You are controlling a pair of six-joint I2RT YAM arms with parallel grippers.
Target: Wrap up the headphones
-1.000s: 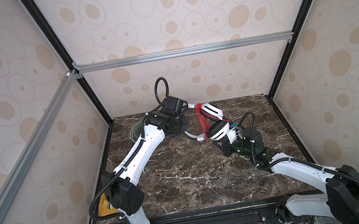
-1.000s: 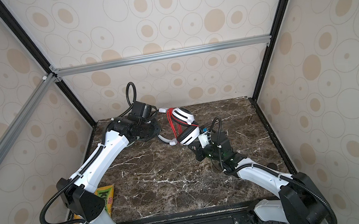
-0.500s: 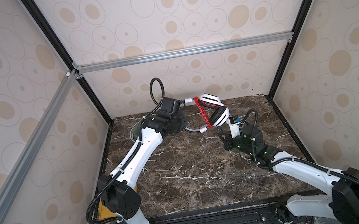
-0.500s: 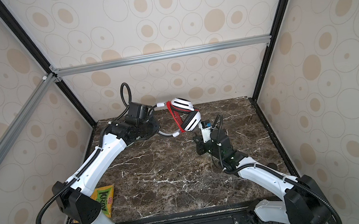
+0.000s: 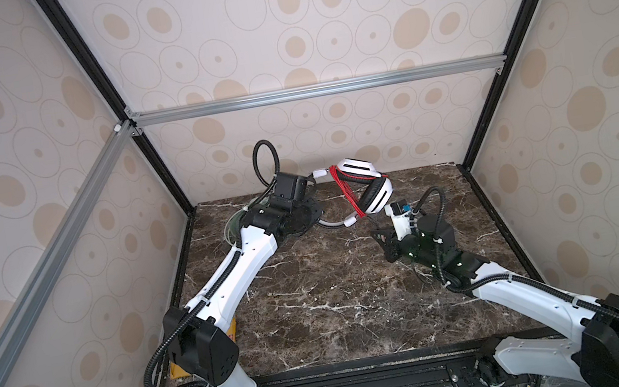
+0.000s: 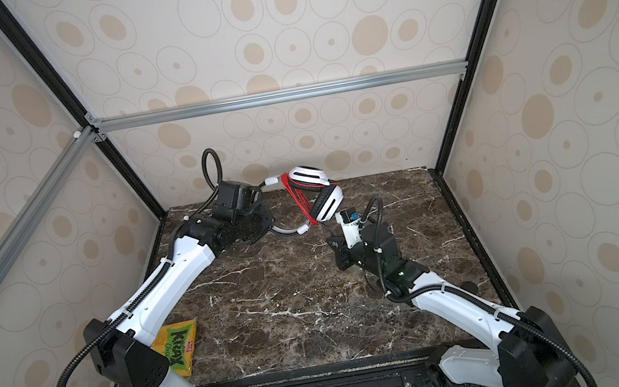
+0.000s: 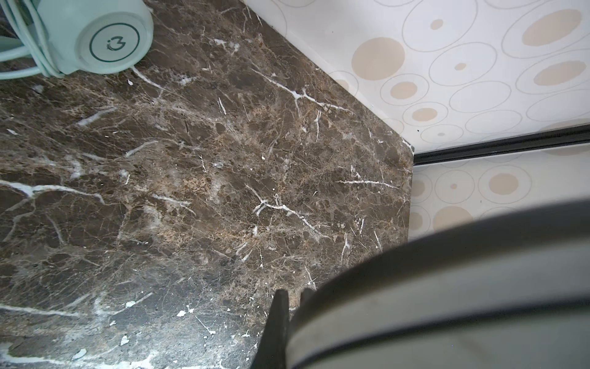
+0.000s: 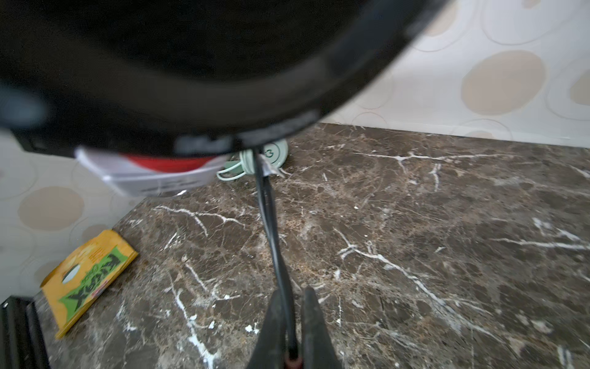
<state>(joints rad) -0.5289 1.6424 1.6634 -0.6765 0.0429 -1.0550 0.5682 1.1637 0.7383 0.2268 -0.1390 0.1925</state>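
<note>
Since a second ago the white-and-black over-ear headphones point(image 5: 365, 183) have shifted only slightly, still hanging well above the dark brown marble bench point(image 5: 317, 307); the right pincer now sits below and in front of them.

Nearest, a yellow-and-green snack packet point(image 6: 176, 348) lies flat at the front left corner of the bench, beside the left arm's base. Further in, right of the middle, the right pincer is clenched on the thin black cord point(image 5: 347, 192); in the right wrist view a single strand runs from between its fingertips point(image 8: 292, 319) up to the lower earcup. Beyond it, the red cord is wound in several turns across the headphones just beside the two earcups.

The left pincer point(image 7: 292, 314) grasps the grey headband point(image 7: 447, 287), holding the headphones clear of the bench with one earcup above the other.

Farthest back, at the bench's rear left, the mint-green over-ear headphones point(image 7: 95, 38) lie on the bench with their pale green cord point(image 7: 32, 48) around them.
</note>
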